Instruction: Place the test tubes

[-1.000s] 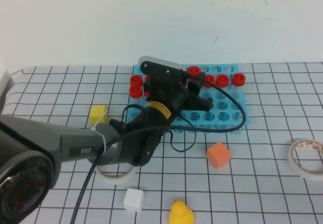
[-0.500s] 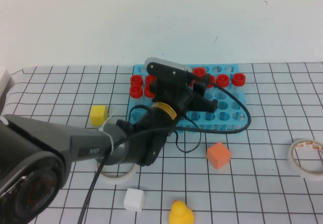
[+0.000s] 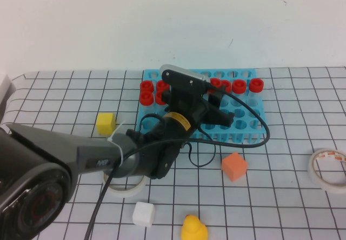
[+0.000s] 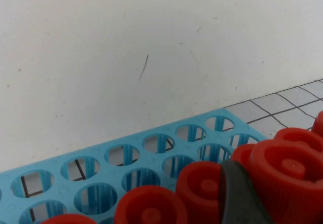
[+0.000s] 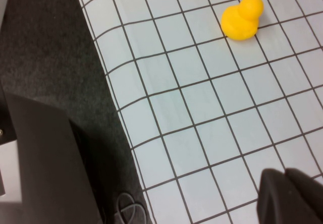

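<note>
A blue test-tube rack (image 3: 246,125) stands at the back middle of the gridded table, with red-capped tubes (image 3: 146,91) at its left end and more (image 3: 247,85) at its back right. My left gripper (image 3: 216,97) hovers over the rack's middle, shut on a red-capped test tube (image 3: 215,82). In the left wrist view a dark finger (image 4: 237,193) presses that tube's cap (image 4: 292,171), with other caps (image 4: 199,186) and empty rack holes (image 4: 126,156) beside it. My right gripper (image 5: 288,196) is shut and empty, low over the table's near edge, out of the high view.
An orange cube (image 3: 233,166), a yellow cube (image 3: 105,123), a white cube (image 3: 143,214) and a yellow duck (image 3: 193,230) lie in front of the rack. One tape roll (image 3: 327,168) lies at the right, another (image 3: 124,187) under the left arm. The duck (image 5: 244,18) lies near the right gripper.
My left gripper has carried the red-capped tube a little to the right over the rack. The right gripper has not moved.
</note>
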You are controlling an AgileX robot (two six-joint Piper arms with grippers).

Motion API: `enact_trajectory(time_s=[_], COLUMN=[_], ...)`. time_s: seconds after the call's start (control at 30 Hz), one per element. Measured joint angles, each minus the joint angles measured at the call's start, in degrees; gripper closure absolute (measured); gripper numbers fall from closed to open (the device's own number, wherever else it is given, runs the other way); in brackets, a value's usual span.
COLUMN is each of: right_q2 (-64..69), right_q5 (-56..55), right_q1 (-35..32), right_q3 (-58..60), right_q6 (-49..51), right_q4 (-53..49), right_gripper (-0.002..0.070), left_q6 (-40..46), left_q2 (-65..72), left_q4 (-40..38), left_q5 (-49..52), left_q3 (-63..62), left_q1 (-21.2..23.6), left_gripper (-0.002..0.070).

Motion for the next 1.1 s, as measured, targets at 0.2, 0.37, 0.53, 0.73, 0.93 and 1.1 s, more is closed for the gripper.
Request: enact_trajectory(time_s=[0.2, 0.37, 0.53, 0.73, 0.93, 1.1], right_q2=[0.0, 0.0, 0.0, 0.0, 0.0, 0.0], right_q5=[0.0, 0.0, 0.0, 0.0, 0.0, 0.0], right_q1=[0.0, 0.0, 0.0, 0.0, 0.0, 0.0], right_q3=[0.0, 0.0, 0.0, 0.0, 0.0, 0.0], right_q6=[0.0, 0.0, 0.0, 0.0, 0.0, 0.0], right_q4=[0.0, 0.0, 0.0, 0.0, 0.0, 0.0], right_gripper=[0.0678, 0.0678, 0.0678, 0.0678, 0.0678, 0.0678], left_q6=[0.35, 0.46, 2.19, 5.96, 9.47, 9.79], left_q2=[0.0, 0.0, -0.63, -6.39, -16.22, -26.4], left_q4=[0.32, 0.6, 0.72, 0.11, 2.7, 9.69], left_q5=[0.8, 0.8, 1.84, 4.98, 13.31, 22.12], left_q3=[-0.09, -0.09, -0.09, -0.09, -0.09, -0.09], left_q1=[0.0, 0.0, 0.0, 0.0, 0.0, 0.12], left_gripper=[0.0352, 0.0107, 0.0078, 0.0218, 0.0579, 0.0662])
